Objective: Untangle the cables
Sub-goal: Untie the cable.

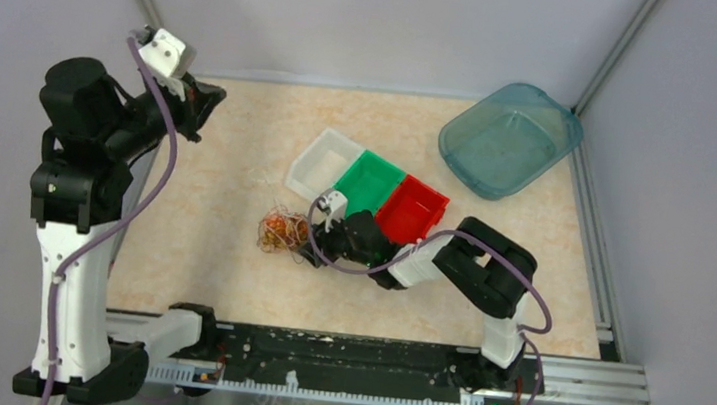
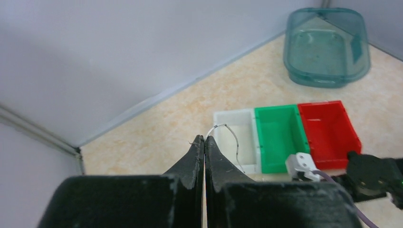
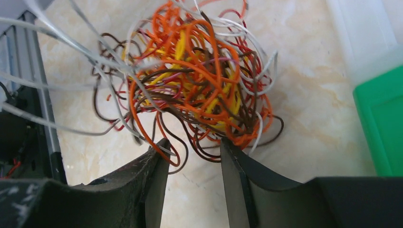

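The cables (image 1: 283, 232) lie as a tangle of orange, red, yellow, brown and white loops (image 3: 199, 71) on the beige table. My right gripper (image 3: 193, 145) is open at the tangle's near edge, its fingertips touching the outer loops, and a few brown and orange loops lie in the gap. From above, the right gripper (image 1: 315, 243) sits just right of the pile. My left gripper (image 2: 204, 137) is shut, raised at the back left (image 1: 209, 106), with a thin white cable (image 2: 235, 142) arching out of its tips.
A white bin (image 1: 324, 159), a green bin (image 1: 372, 182) and a red bin (image 1: 414, 208) stand in a row right behind the right arm. A teal tub (image 1: 509, 138) sits in the back right corner. Grey walls close in three sides.
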### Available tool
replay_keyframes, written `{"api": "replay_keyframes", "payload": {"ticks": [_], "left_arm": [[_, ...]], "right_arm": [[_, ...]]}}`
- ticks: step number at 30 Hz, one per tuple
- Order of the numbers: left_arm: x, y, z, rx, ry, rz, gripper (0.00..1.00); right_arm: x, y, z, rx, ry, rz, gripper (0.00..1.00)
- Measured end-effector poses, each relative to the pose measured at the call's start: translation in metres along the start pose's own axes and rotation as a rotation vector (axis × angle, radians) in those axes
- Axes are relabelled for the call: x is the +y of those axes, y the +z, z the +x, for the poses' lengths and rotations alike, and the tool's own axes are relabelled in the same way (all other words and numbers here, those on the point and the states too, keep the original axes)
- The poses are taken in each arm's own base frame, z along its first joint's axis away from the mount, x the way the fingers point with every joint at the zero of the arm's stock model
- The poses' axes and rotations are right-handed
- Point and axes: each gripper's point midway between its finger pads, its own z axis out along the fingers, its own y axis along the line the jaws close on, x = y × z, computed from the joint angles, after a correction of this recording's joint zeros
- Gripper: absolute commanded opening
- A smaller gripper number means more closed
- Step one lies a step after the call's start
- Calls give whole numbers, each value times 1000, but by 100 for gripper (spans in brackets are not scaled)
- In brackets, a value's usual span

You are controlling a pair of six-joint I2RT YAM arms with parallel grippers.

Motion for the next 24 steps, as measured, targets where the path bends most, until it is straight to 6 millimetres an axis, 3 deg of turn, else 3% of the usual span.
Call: {"api": "replay_keyframes", "payload": {"ticks": [5,11,24], "left_arm": [[29,-12,-26,-81,62,-174,0],[51,-32,-64,-211,121,-329,0],[78,-78,-150,-512,262,-557,0]], "right_arm": [[-7,-10,20,25,23,25,44],[-11,-19,27,17,35,41,44],[-3,-28,7,-48,36,27,44]]}}
